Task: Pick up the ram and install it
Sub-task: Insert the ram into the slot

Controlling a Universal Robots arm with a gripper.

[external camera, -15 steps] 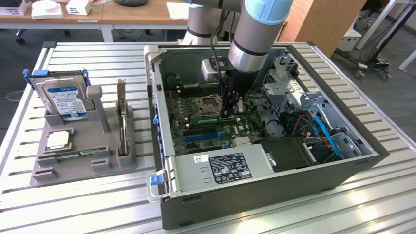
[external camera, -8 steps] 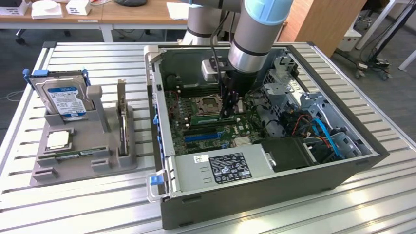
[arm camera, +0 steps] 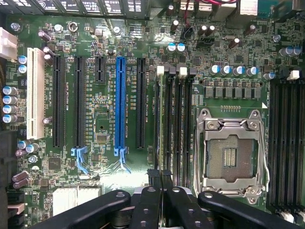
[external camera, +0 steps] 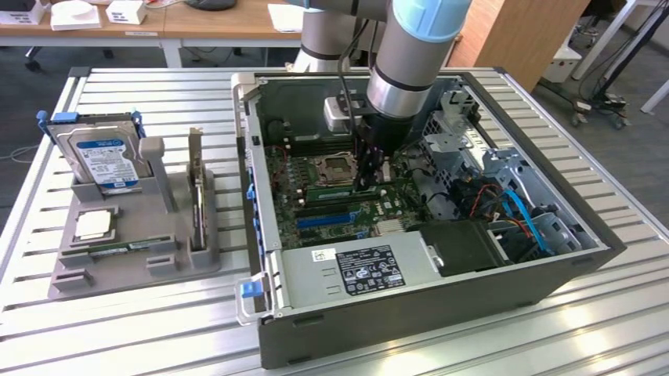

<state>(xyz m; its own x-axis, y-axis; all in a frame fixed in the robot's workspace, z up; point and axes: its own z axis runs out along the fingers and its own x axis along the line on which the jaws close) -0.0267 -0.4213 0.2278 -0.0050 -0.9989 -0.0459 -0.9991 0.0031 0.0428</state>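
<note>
Slatted table (external camera: pixel 157 329), open case (external camera: pixel 439 301). Gripper (external camera: pixel 368 185) fingers are pressed together over slots (arm camera: pixel 171 124) beside socket (external camera: pixel 332 166). Ram (external camera: pixel 332 190) stands on edge there at the tip; grip unclear. Best: keep ram square to its slot, push straight down evenly till clips (arm camera: pixel 159 70) catch. Second stick (external camera: pixel 128 247) lies on tray (external camera: pixel 125 270).

Claw (arm camera: pixel 160 174) tips pressed tight together, right over one end of the black memory slots (arm camera: pixel 172 119); CPU socket (arm camera: pixel 229 153) just beside them (metal frame all round it); blue slot (arm camera: pixel 120 102) and white slot (arm camera: pixel 34 93) farther off across the green motherboard (arm camera: pixel 102 102).
</note>
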